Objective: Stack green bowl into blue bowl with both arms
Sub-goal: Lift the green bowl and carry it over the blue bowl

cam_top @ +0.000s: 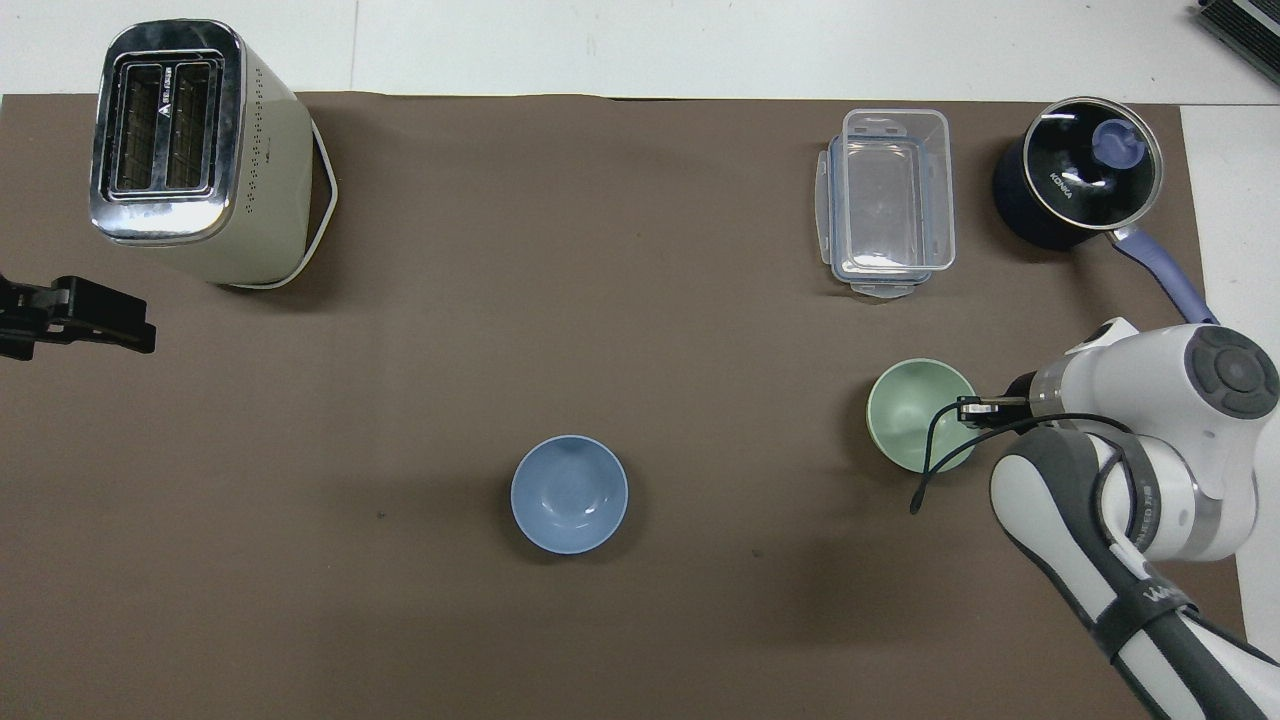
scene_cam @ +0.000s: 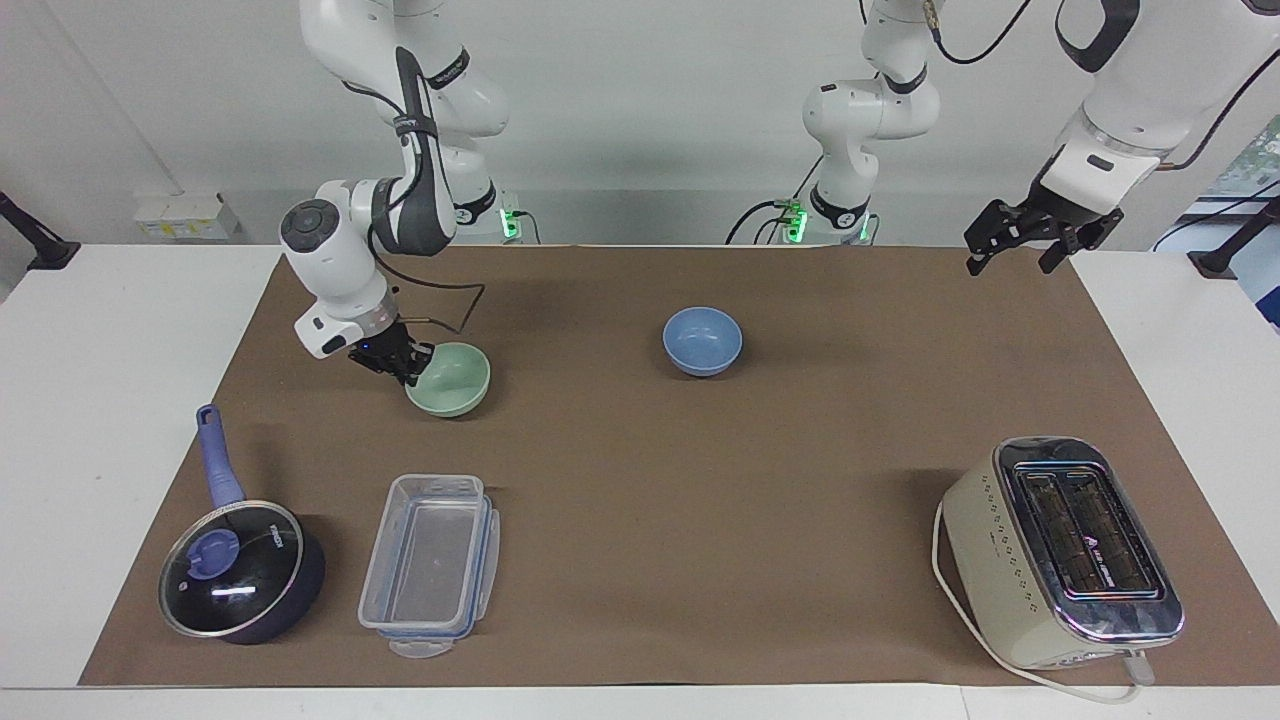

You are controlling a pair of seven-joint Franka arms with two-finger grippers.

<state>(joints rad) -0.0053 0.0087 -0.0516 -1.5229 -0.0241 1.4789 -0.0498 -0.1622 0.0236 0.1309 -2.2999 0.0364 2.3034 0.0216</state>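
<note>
The pale green bowl [scene_cam: 450, 378] [cam_top: 918, 414] sits on the brown mat toward the right arm's end of the table. My right gripper [scene_cam: 412, 362] [cam_top: 968, 407] is shut on the green bowl's rim, at the edge nearest that arm. The blue bowl [scene_cam: 703, 340] [cam_top: 569, 493] stands alone near the mat's middle, beside the green bowl and about as near the robots. My left gripper [scene_cam: 1014, 246] [cam_top: 95, 318] hangs open in the air over the mat's edge at the left arm's end, waiting.
A clear plastic container [scene_cam: 430, 563] [cam_top: 886, 202] and a dark lidded pot with a blue handle [scene_cam: 238, 570] [cam_top: 1080, 186] lie farther from the robots than the green bowl. A cream toaster [scene_cam: 1062, 550] [cam_top: 195, 150] stands at the left arm's end.
</note>
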